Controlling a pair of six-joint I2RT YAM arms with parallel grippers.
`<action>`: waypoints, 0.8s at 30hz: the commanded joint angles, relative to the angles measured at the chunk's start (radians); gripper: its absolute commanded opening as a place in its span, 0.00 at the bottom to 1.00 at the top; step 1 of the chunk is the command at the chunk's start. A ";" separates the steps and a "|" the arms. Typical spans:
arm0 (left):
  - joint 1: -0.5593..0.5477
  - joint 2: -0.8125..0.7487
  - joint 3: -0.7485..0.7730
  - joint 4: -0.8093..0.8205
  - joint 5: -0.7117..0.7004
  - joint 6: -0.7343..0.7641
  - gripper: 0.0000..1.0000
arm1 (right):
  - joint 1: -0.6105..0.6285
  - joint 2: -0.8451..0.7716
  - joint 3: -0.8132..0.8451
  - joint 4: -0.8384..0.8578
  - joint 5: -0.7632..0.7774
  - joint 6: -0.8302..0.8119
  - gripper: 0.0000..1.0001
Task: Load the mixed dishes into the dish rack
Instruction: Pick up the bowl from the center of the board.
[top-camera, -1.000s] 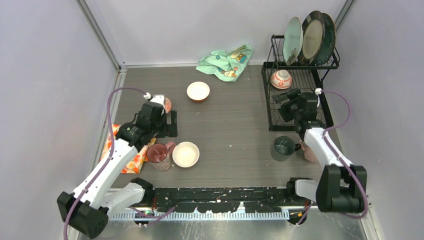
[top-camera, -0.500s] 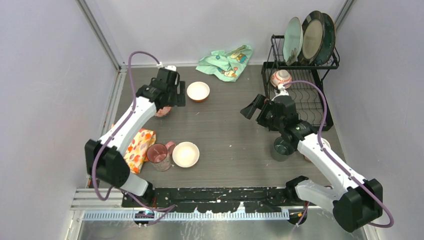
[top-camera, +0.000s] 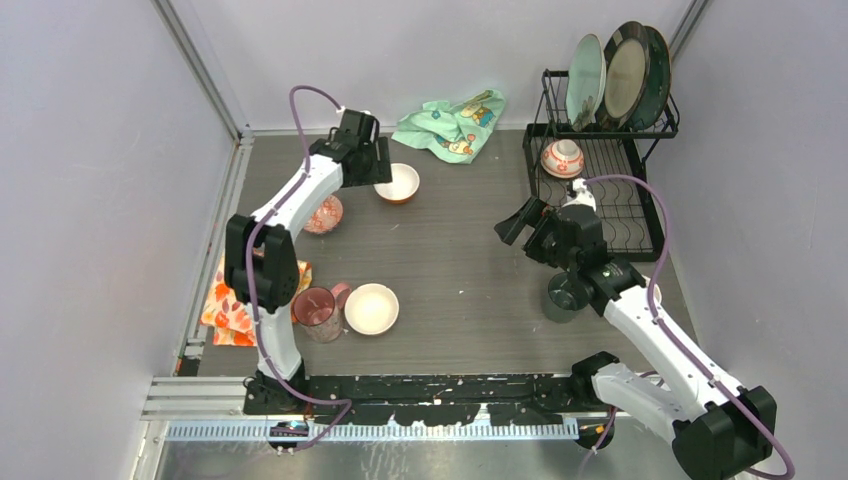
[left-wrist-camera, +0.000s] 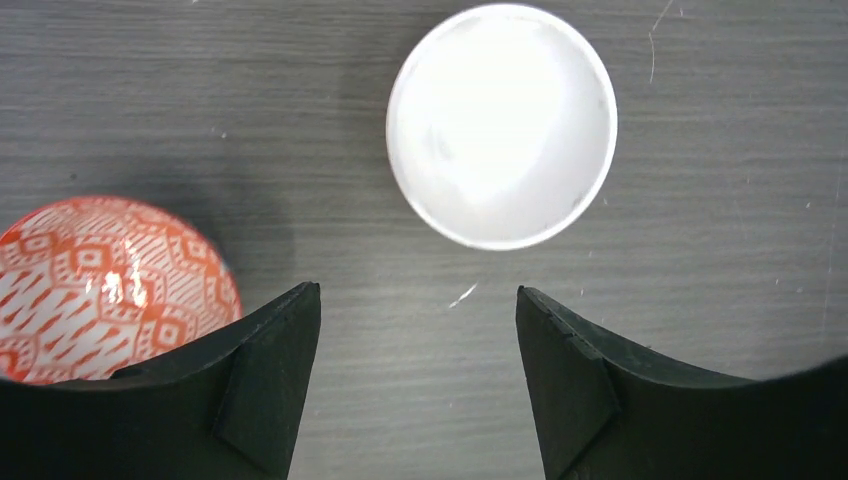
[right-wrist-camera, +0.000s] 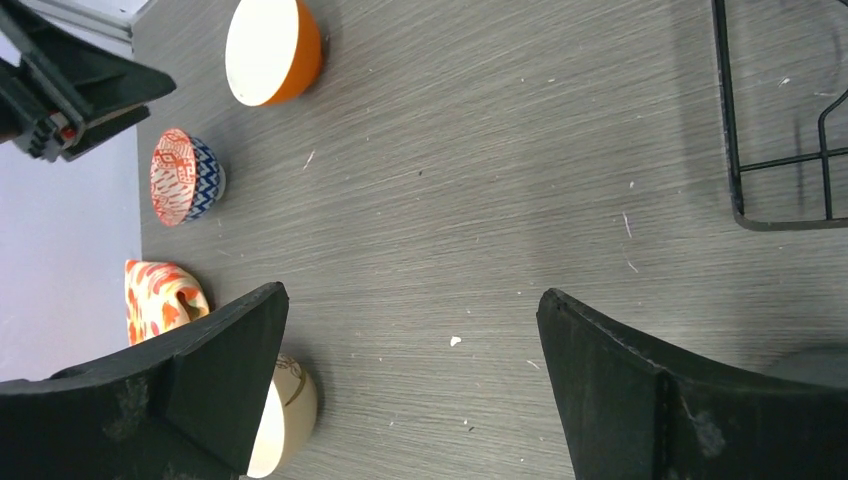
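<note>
The left arm reaches far across the table, placing the left gripper over the white bowl, which lies at 12 o'clock just past its fingertips. Its jaws are parted and empty, probably for a rim grasp. The right gripper hovers wide open and empty, elbow bent, with the dish rack at its 2 o'clock.

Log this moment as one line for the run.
left gripper: open, empty, by far white bowl | right gripper: open, empty | dish rack: plates on upper shelf
</note>
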 joint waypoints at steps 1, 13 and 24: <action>0.036 0.052 0.063 0.061 0.057 -0.071 0.72 | 0.002 -0.013 -0.020 0.085 -0.045 0.043 0.99; 0.068 0.161 0.050 0.165 0.132 -0.099 0.68 | 0.002 0.016 -0.056 0.173 -0.136 0.048 1.00; 0.072 0.287 0.201 0.124 0.097 -0.132 0.60 | 0.001 -0.061 -0.073 0.155 -0.074 0.045 1.00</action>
